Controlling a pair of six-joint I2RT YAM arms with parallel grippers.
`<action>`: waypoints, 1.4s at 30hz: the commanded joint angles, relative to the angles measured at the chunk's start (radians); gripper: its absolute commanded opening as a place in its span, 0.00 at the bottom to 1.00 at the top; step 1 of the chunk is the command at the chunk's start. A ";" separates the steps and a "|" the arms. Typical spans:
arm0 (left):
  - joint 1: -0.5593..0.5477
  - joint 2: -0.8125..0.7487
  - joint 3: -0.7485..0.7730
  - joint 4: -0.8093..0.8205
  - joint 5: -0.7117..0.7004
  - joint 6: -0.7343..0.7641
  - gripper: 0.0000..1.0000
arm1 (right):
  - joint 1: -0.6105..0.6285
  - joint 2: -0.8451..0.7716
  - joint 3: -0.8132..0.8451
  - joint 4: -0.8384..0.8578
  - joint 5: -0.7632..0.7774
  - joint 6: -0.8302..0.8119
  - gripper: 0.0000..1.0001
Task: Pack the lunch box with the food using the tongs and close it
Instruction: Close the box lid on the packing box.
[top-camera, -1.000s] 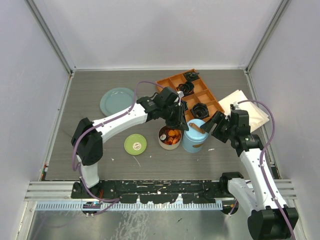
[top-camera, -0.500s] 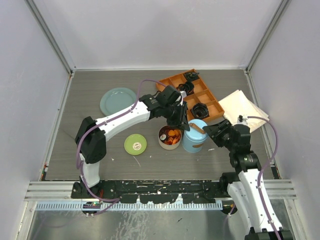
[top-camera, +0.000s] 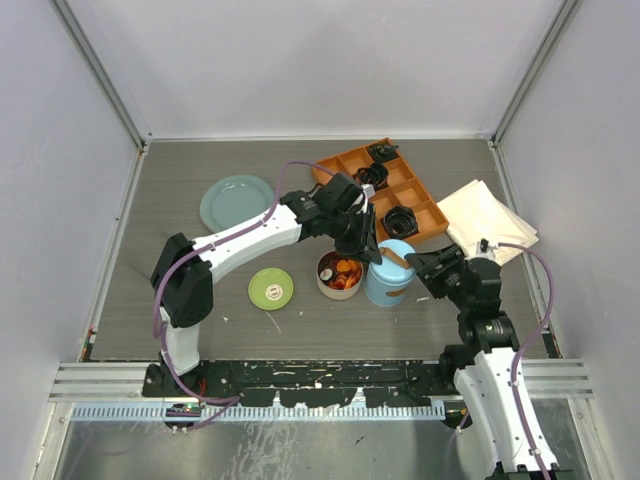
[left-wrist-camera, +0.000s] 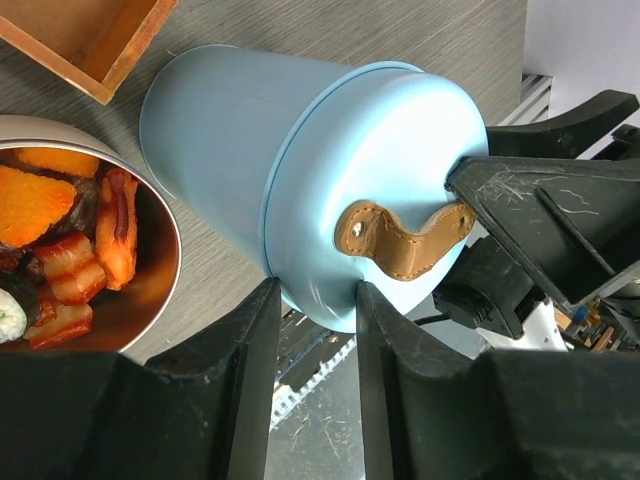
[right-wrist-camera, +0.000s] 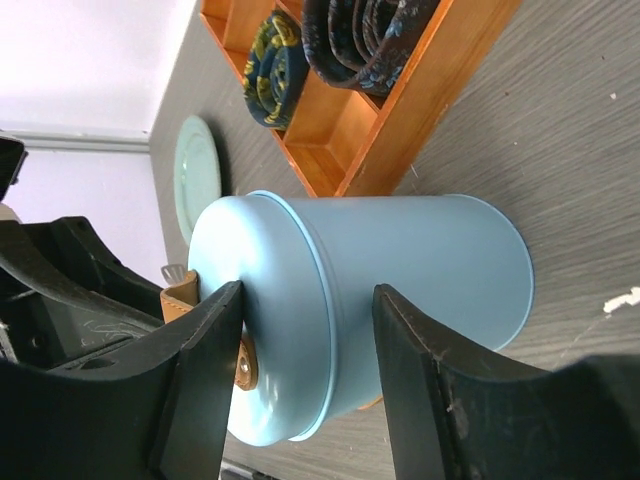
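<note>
**Closing the blue cylinder without tipping it**

Clamping from the right side of the frame, the right pincer (right-wrist-camera: 310, 292) grips the blue cylinder (top-camera: 388, 278) with one finger over its blue lid (left-wrist-camera: 400, 140) and the other against its side. The cylinder stands upright at centre frame, just right of the steel tin (top-camera: 321, 284). The left pincer (left-wrist-camera: 315, 300) hangs over the lid's near edge with its fingers nearly closed and the rim between them. The brown tab (left-wrist-camera: 400, 243) lies beyond its tips.

The lid looks seated, so the step in hand is probably finishing this closure. To do it well:

- Hold the right grip square across the lid and wall, so that any press on the lid goes straight down into the tabletop (top-camera: 330, 325).
- Open the left pincer, then lift it straight up off the lid, so neither finger catches the tab or the rim.
- Avoid any shove toward the tin, which is open and full of food (top-camera: 345, 270).

The green lid (top-camera: 271, 289) lies flat at lower left of the tin, well apart from the teal plate (top-camera: 235, 200). Fitting it is likely the remaining job. I cannot make out the tongs in any view. The orange tray (top-camera: 408, 172) sits behind, at upper centre.
</note>
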 joint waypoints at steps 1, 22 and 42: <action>-0.056 0.092 -0.060 -0.132 -0.038 0.046 0.32 | 0.015 -0.061 -0.180 -0.138 -0.119 0.090 0.41; -0.061 0.122 0.064 -0.156 -0.023 0.053 0.38 | 0.014 0.089 -0.070 -0.175 0.010 -0.006 0.15; -0.061 0.054 0.146 -0.147 -0.041 0.063 0.54 | 0.011 0.271 0.339 -0.311 0.154 -0.295 0.58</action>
